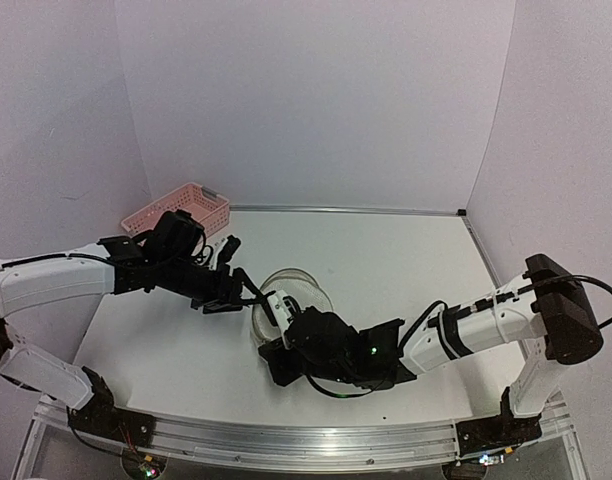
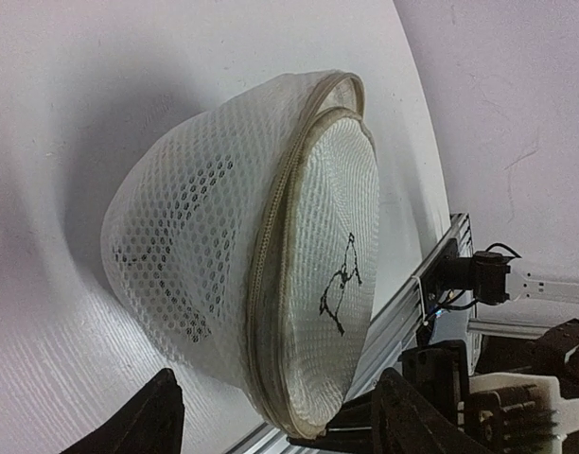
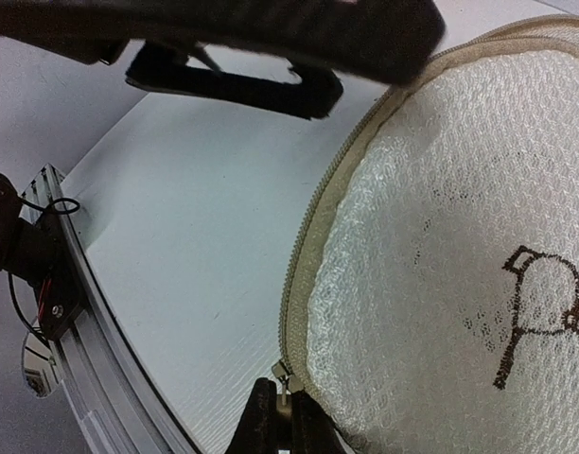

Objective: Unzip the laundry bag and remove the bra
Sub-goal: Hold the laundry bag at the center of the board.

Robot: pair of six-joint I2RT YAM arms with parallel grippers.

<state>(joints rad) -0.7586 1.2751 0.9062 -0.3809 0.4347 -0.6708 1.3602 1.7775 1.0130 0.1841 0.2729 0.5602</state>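
The laundry bag [image 1: 294,290] is a round white mesh dome lying mid-table, with its zip rim [image 2: 271,284] and black logo [image 2: 342,284] facing me. My left gripper [image 2: 280,426] is open, with one finger [image 2: 148,421] on each side of the bag's near edge. My right gripper [image 3: 282,430] is shut on the small metal zip pull [image 3: 288,383] at the rim's lower edge. The bag [image 3: 460,265] fills the right of that view. The bra is hidden inside the bag; only faint dark marks show through the mesh.
A pink slotted basket [image 1: 176,208] stands at the back left by the wall. The table's metal front rail [image 3: 72,312] runs some way in front of the bag. Both arms cross in front of the bag [image 1: 326,350]. The left gripper's fingers [image 3: 271,28] hang over the right wrist view.
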